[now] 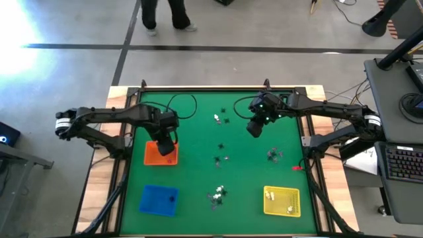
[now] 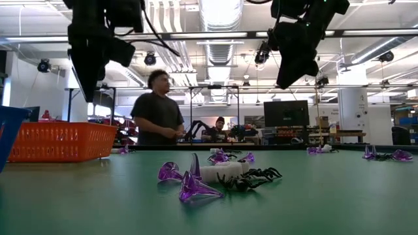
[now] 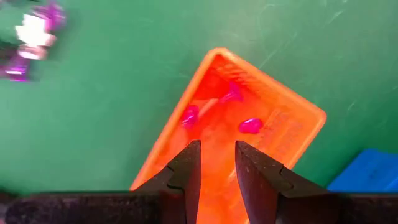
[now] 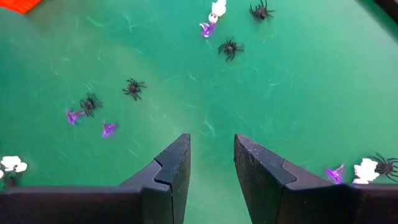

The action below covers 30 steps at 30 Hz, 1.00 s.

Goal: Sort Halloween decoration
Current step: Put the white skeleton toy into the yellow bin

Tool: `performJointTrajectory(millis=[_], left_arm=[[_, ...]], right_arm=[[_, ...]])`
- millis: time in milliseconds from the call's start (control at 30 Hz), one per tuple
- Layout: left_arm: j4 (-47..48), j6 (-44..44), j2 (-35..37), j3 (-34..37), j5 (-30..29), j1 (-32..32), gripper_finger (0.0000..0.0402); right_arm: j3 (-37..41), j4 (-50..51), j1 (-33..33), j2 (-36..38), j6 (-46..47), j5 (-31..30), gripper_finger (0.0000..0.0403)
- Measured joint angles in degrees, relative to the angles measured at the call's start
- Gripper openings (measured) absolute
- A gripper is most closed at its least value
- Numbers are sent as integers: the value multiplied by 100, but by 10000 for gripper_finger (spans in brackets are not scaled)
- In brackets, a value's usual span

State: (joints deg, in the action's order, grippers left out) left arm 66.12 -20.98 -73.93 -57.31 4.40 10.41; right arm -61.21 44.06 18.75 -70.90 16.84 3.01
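- The left gripper (image 3: 214, 165) hangs directly above the orange tray (image 3: 298, 115), its fingers parted with nothing between them.
- Below the left gripper, inside the tray, lie three pinkish-purple trinkets (image 3: 250, 126).
- The right gripper (image 4: 211, 158) hovers over the far side of the green table (image 1: 198, 132), its fingers apart and empty.
- Ahead of and under the right gripper, loose decorations are scattered on the table: black spiders (image 4: 230, 48), small purple witch hats (image 4: 109, 129) and white pieces (image 4: 217, 7).
- More small mixed clusters (image 1: 217, 194) lie well apart from both grippers, between the blue tray (image 1: 158, 199) and the yellow tray (image 1: 283, 201).
- Each trinket is far smaller than a gripper; the spiders have thin splayed legs, the hats a flared brim and a point.
- Likely risk: pieces lying close together, so a closing gripper may take two colours at once and spoil the sort.
- Likely risk: a tiny piece may slip from the fingertips, or a spider's leg may catch on a finger and not drop.
- A person (image 2: 158, 108) stands in the room beyond the table.
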Motion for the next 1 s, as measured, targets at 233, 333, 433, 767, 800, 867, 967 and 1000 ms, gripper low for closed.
performJointTrajectory(millis=[233,333,433,767,800,867,967,1000], left_arm=[[504,431,407,-303,-355,2,80],[528,459,720,-299,-393,2,80],[527,461,1028,-298,-396,2,80],[449,464,1569,-298,-399,2,80],[447,501,1593,-298,-401,2,80],[440,607,1635,-295,-401,2,80],[431,782,1693,-294,-401,2,80],[431,833,1703,-294,-401,2,80]], right_arm=[[-35,0,-80,-244,986,50,114],[-39,-7,-239,-251,1414,75,114],[-39,-80,-486,-251,1847,187,114],[-44,-1158,-1621,-502,2688,199,114],[-44,-1246,-1751,-574,2682,198,114],[-44,-1464,-1992,-734,2677,199,114],[-44,-1841,-2370,-1051,2665,202,114],[-44,-1970,-2489,-1156,2600,239,114]])
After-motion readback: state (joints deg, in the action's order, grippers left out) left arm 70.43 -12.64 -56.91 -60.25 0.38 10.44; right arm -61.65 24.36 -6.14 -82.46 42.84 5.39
